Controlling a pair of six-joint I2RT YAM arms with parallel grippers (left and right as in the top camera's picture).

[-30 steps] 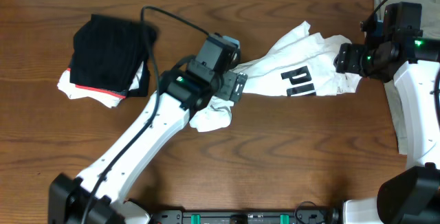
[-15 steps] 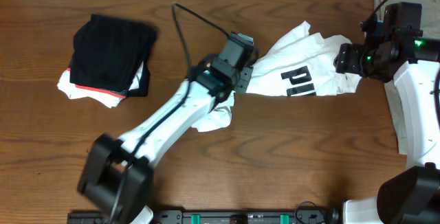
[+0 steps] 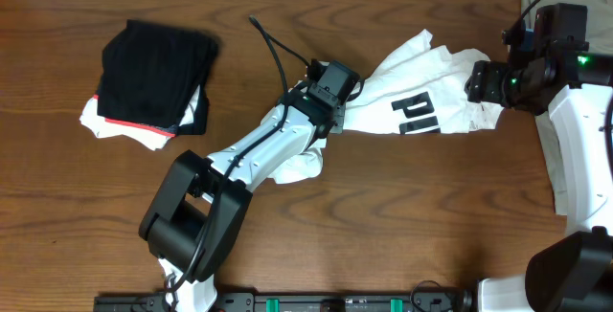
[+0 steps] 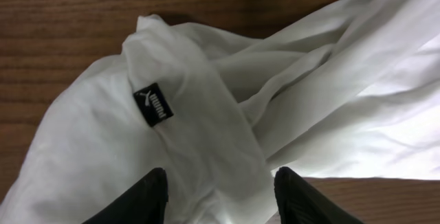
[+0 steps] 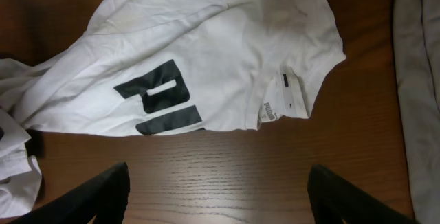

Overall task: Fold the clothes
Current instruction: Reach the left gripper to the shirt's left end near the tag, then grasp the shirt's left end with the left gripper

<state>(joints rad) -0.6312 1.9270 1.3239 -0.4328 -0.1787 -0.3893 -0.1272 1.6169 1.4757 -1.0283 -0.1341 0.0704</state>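
T-shirt [image 3: 421, 82]: white, crumpled, lying on the table [image 3: 431, 216] right of centre toward the far edge; one bunched end trails down to the near left.
Lettering [image 3: 417, 114]: black block letters, face up, partly lost in folds.
Hem tag [image 4: 152, 104]: small and black, on a ridge of cloth just ahead of the left fingers.
Neck label [image 5: 292, 90]: white, inside the collar, at the shirt's right end.
Left gripper [image 4: 220, 177]: roughly half closed; the two fingers [image 4: 157, 186] hover apart above a bunched fold of the T-shirt.
Left arm [image 3: 259, 149]: stretched diagonally from its near-left base toward the far right, wrist tipped down over the shirt's left part.
Right gripper [image 5: 218, 172]: spread wide, holding nothing; bare wood lies between its fingers, near the collar end.
Right arm [image 3: 575, 140]: rises along the right edge, wrist bent to the left over the shirt.
Black garment [image 3: 158, 73]: folded, red-edged, far left, atop white cloth [image 3: 96, 121].
Olive-grey cloth [image 5: 419, 80]: flat, at the right edge.
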